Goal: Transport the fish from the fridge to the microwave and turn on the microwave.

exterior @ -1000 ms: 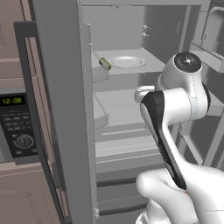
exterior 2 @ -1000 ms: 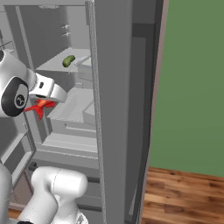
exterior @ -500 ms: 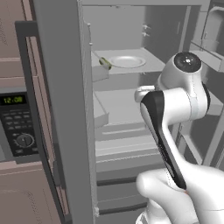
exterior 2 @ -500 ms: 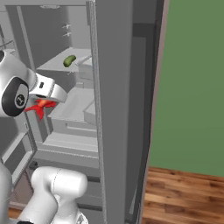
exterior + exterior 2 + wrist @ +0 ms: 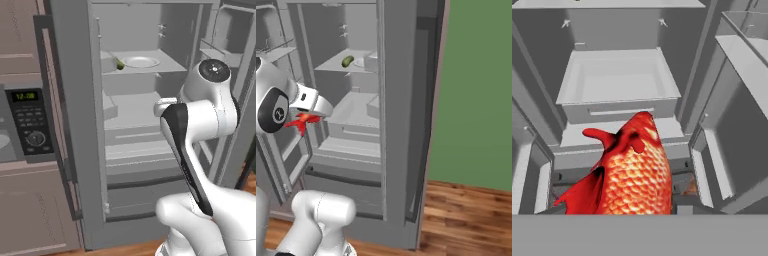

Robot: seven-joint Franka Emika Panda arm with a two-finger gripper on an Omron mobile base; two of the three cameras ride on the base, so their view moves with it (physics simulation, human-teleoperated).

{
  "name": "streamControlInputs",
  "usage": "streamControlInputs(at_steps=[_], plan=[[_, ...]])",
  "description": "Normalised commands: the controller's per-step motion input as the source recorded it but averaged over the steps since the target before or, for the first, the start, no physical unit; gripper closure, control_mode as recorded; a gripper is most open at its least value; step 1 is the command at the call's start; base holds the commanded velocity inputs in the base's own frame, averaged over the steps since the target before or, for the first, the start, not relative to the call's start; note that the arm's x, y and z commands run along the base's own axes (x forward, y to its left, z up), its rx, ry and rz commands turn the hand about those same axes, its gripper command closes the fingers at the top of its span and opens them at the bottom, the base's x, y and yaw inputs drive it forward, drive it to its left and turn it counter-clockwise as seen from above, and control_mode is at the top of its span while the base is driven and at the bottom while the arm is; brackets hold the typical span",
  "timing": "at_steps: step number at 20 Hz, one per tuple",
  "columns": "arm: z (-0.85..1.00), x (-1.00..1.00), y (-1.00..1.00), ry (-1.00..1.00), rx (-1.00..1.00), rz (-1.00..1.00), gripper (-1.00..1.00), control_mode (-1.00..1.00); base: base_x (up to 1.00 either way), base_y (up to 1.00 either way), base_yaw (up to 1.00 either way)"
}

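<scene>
Base has moved over the last sec — arm holds the same pose, but fridge and microwave sit differently than in the earlier pics. Gripper [image 5: 302,121] is clamped on the fish [image 5: 632,172]; in the hand view the red-orange body fills the space where the fingertips would be, tail fanned toward the lower left. From the right base view the fish hangs at the end of the hand, just in front of the open fridge [image 5: 398,100], level w/ the middle shelves and clear of them. Small green veg [image 5: 120,64] and a white plate [image 5: 141,62] sit on the upper shelf, untouched.

So pick-up looks done, carry-over just begun. Microwave [image 5: 27,120] is off to the left in the left base view, clock lit, door apparently open — judging from that, it needs no opening before the fish can go in. Fridge door edge stands between arm and microwave, so the swing left likely needs care.
</scene>
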Motion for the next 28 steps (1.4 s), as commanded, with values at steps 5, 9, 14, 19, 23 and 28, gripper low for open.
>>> streamControlInputs(at_steps=[5, 9, 14, 19, 23, 28], plan=[[0.00, 0.00, 0.00, 0.00, 0.00, 0.00, 1.00, 1.00, -0.65, 0.00, 0.01], [0.00, 0.00, 0.00, 0.00, 0.00, 0.00, 1.00, 1.00, -0.51, 0.22, 0.00], [0.00, 0.00, 0.00, 0.00, 0.00, 0.00, 1.00, 1.00, -0.47, 0.39, 0.00], [0.00, 0.00, 0.00, 0.00, 0.00, 0.00, 1.00, 1.00, -0.34, 0.57, 0.00], [0.00, 0.00, 0.00, 0.00, 0.00, 0.00, 1.00, 1.00, -0.12, 0.65, 0.00], [0.00, 0.00, 0.00, 0.00, 0.00, 0.00, 1.00, 1.00, 0.03, 0.72, 0.00]])
